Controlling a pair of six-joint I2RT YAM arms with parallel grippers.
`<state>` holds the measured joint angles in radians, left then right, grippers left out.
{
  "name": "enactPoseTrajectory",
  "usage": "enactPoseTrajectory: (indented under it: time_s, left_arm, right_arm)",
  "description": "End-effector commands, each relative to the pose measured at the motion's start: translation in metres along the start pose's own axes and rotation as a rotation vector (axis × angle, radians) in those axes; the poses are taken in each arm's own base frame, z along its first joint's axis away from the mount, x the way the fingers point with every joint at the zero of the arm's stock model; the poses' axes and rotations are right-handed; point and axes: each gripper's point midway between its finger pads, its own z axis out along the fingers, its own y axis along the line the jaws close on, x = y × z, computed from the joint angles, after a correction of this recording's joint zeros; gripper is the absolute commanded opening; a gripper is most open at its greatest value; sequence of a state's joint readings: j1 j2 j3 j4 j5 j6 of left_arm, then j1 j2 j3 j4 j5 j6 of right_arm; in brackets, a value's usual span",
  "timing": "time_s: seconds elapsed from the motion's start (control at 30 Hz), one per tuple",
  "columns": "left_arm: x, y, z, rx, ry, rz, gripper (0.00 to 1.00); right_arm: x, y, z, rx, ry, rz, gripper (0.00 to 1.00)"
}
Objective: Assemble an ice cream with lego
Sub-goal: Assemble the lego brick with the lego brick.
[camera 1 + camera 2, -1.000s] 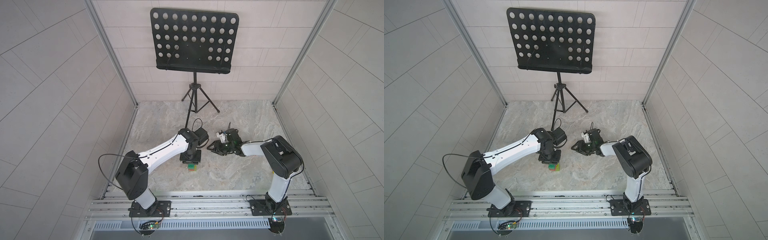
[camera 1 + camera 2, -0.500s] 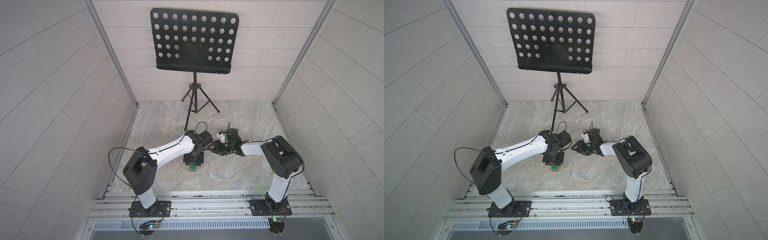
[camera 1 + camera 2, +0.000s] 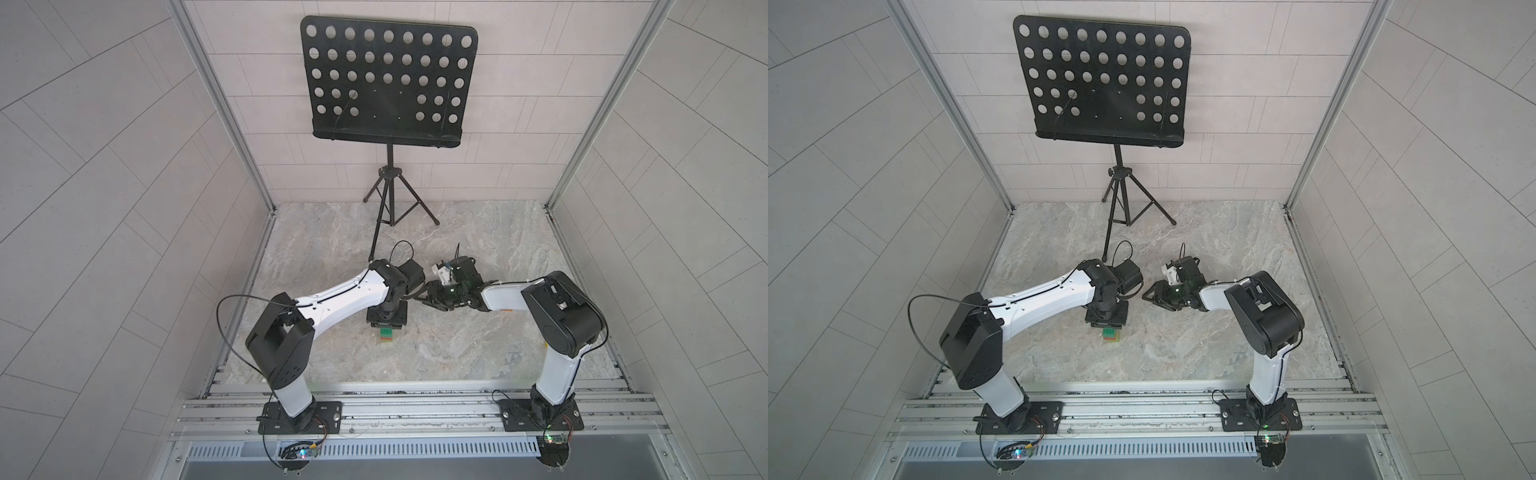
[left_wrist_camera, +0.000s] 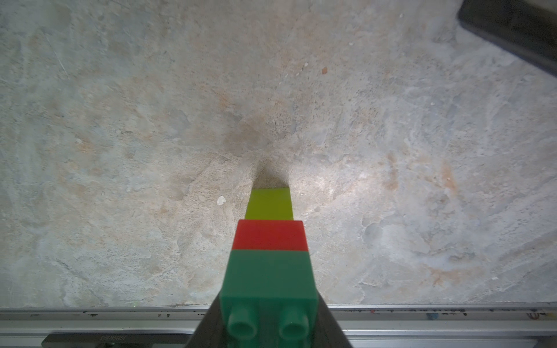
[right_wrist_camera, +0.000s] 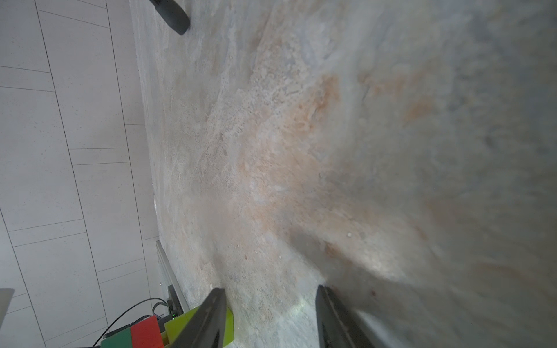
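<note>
A lego stack (image 4: pixel 269 241), the ice cream build, stands on the marble table: lime-green brick (image 4: pixel 269 204) lowest, red brick (image 4: pixel 269 235) above it, dark green brick (image 4: pixel 269 278) on top with bare studs. My left gripper (image 4: pixel 268 325) points straight down and is shut on the dark green brick, dark fingers (image 4: pixel 328 325) at both sides. The stack shows below the wrist in both top views (image 3: pixel 386 335) (image 3: pixel 1111 335). My right gripper (image 5: pixel 269 290) is open and empty, low over the table (image 3: pixel 432 293), with the stack (image 5: pixel 146 331) just outside one finger.
A black music stand (image 3: pixel 386 83) on a tripod (image 3: pixel 390 199) stands at the back of the table. Aluminium rails (image 3: pixel 415 399) run along the front edge. Tiled walls close in the left, right and back sides.
The left arm's elbow has swung inward and its wrist has shifted a little toward the right gripper, still holding the stack. The right arm has stayed put.
</note>
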<state>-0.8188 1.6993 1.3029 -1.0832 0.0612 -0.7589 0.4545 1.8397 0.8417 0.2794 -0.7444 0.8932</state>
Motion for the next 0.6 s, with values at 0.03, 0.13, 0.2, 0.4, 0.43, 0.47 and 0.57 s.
enactPoseTrajectory:
  time_s: [0.03,0.13,0.2,0.4,0.43,0.47,0.57]
  left_arm:
    - [-0.002,0.003,-0.001,-0.023,-0.014,0.017,0.08]
    - [-0.004,0.002,0.003,-0.021,-0.011,0.019,0.08]
    - [-0.005,0.000,0.005,-0.017,-0.010,0.020,0.08]
    - [0.001,0.000,0.014,-0.025,0.025,0.024,0.08]
    - [0.003,0.002,0.016,-0.029,0.032,0.024,0.08]
    - [0.004,0.004,0.018,-0.037,0.037,0.024,0.08]
    - [0.004,0.012,0.023,-0.077,0.030,0.026,0.09]
  right_arm:
    - [0.010,-0.014,0.004,0.062,0.027,0.018,0.53]
    - [0.009,-0.014,0.004,0.062,0.028,0.016,0.53]
    - [0.009,-0.014,0.004,0.063,0.028,0.015,0.53]
    - [0.009,-0.013,0.004,0.065,0.030,0.013,0.53]
    - [0.010,-0.013,0.004,0.065,0.031,0.011,0.53]
    - [0.010,-0.013,0.004,0.065,0.032,0.011,0.53]
    - [0.010,-0.013,0.004,0.066,0.031,0.009,0.53]
